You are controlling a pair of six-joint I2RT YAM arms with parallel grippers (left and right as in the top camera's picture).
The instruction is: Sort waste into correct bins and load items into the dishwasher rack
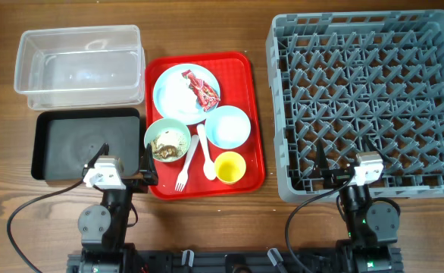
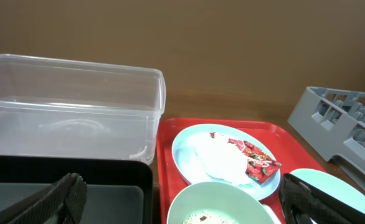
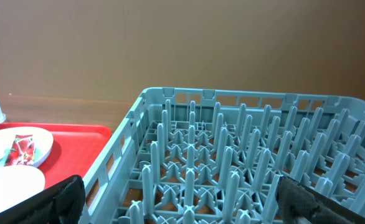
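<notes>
Nothing is sorted or loaded yet. The left tool point(image 2: 181, 190) hangs at the near edge of the worktop point(image 1: 2, 114) with its fingers wide apart and empty. One finger is over the shallow black tray point(image 1: 70, 144) and the other over the red serving tray point(image 1: 245, 83). The right tool point(image 3: 179, 186) is likewise spread and empty at the near edge of the dishwasher rack point(image 1: 366, 91), which fills the right side.

The clear tub point(image 1: 78, 68) sits at the far left corner, the black tray just in front of it.

The likeliest mistakes:
- The red printed wrapper point(image 1: 206, 92) lies on the crumpled white tissue point(image 1: 178, 92) on the light blue round plate point(image 1: 178, 115). One pinch could lift both into a single bin.
- The food scraps point(image 1: 167, 149) sit in the pale green bowl point(image 1: 152, 130). Tipped short of a bin, they would probably spill.
- The white plastic fork point(image 1: 184, 171) and spoon point(image 1: 206, 155) lie flat between the bowls and the small yellow cup point(image 1: 229, 167). A closing finger may knock these neighbours or slip off the cutlery.
- If the left tool drops straight down, it could strike either tray's rim.
</notes>
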